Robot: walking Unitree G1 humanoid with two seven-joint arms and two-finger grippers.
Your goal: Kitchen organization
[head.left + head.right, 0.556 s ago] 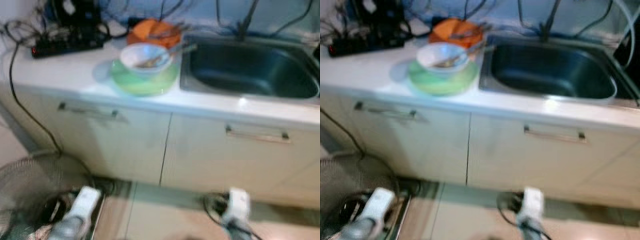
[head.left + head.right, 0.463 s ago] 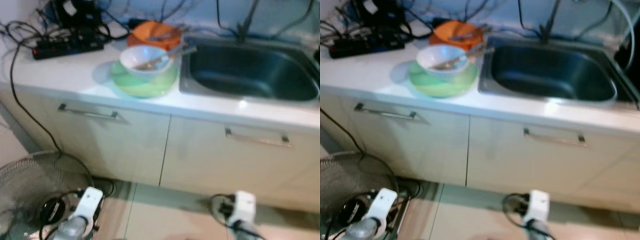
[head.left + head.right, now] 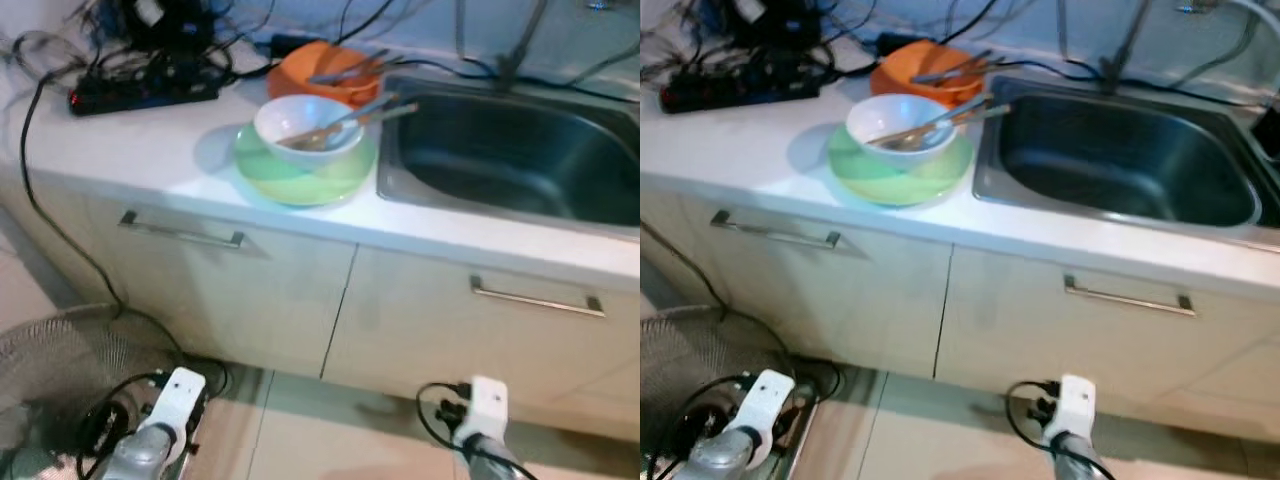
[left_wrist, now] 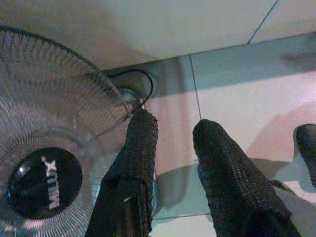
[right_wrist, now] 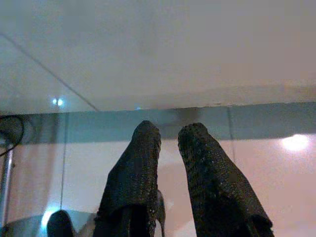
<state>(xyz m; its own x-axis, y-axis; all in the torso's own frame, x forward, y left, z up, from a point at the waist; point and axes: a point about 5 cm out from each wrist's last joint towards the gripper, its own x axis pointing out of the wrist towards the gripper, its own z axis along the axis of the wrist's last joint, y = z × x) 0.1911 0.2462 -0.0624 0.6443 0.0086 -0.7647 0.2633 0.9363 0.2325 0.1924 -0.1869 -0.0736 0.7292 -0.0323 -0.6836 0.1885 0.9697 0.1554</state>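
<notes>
On the white counter (image 3: 130, 150) a white bowl (image 3: 300, 118) holding chopsticks and a spoon rests on a green plate (image 3: 305, 175). Just behind it an orange bowl (image 3: 318, 66) holds more utensils. The steel sink (image 3: 520, 160) lies to their right. Both arms hang low in front of the cabinets, far below the dishes. My left gripper (image 4: 175, 123) is open above the floor tiles next to a fan. A narrow gap separates the fingers of my right gripper (image 5: 170, 129), which is open and holds nothing.
A black power strip (image 3: 140, 92) with tangled cables lies at the counter's back left. Below are two cabinet fronts with bar handles (image 3: 180, 232) (image 3: 537, 298). A floor fan (image 3: 70, 370) stands at the lower left with its cable along the cabinet.
The camera has shifted, so the counter sits a little lower and further right in the picture, and the blur has cleared. The dishes stay where they were, but both arms have moved a little.
</notes>
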